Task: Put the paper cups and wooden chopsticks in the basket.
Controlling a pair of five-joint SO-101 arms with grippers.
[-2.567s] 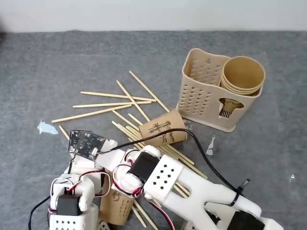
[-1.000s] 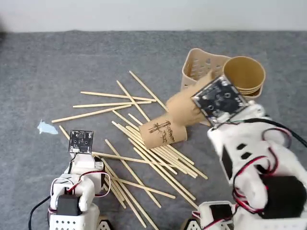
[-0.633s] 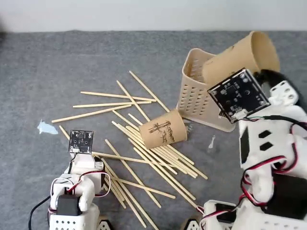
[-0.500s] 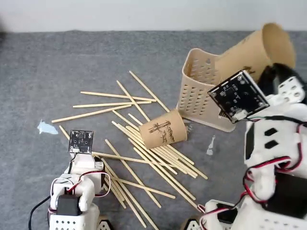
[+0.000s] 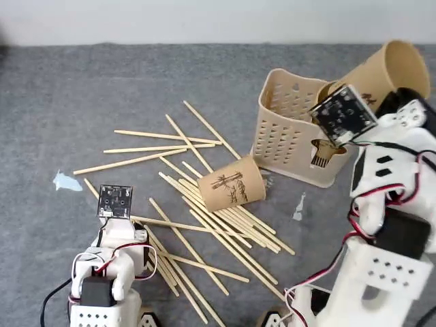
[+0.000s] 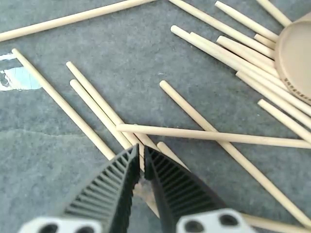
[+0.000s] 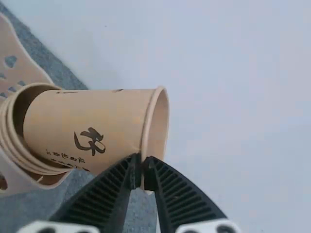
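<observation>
Pinching the rim of a paper cup, my right end effector has its two fingers clamped on the wall at the mouth, one inside and one outside. That cup lies tilted, its mouth towards my end effector. Its base is tucked into the top of the stack of cups that stands in the basket, in the compartment on my right side. My left end effector hangs low over the table with its fingers pressed together and nothing between them. Several chopsticks lie crossed just beyond its tips, and one runs beneath them. From above, the chopsticks are scattered across the middle of the table. A second cup lies on its side among them, near the basket but not touching it.
</observation>
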